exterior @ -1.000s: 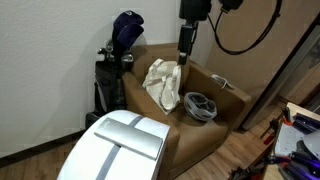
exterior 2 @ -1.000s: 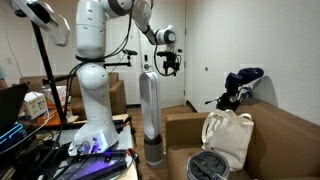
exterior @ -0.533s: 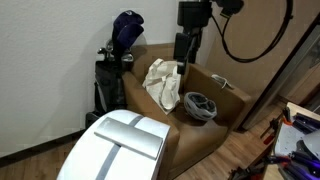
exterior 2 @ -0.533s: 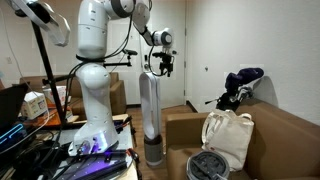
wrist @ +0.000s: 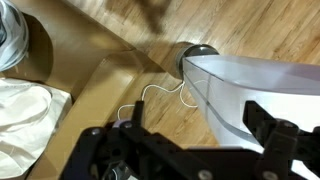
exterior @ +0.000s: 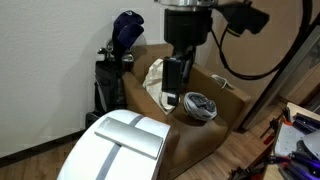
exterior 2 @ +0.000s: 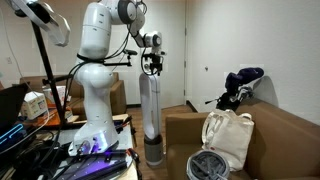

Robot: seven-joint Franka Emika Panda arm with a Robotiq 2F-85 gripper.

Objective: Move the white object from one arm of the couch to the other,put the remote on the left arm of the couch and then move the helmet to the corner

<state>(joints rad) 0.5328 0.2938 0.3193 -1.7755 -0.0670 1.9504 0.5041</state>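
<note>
Closest to me is the glossy white curved shell (exterior: 120, 140), and behind it the boxy tan-brown couch (exterior: 205, 140). The rounded white vented helmet (exterior: 200, 106) sits on the seat, at 4 o'clock from the floppy cream cloth bag (exterior: 163, 85). The small white object (exterior: 222, 84) seems to lie on the arm at 3 o'clock, but it's tiny. The black gripper (exterior 2: 152, 70) hangs high, jaws wide and empty. My worry is that coming down it snags the bag handles or nudges that lump off.

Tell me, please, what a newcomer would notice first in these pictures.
The big white robot arm stands near the tan couch, its open gripper held high in the air. On the seat sit a cream cloth bag and a helmet; a glossy white shell fills the foreground.
</note>
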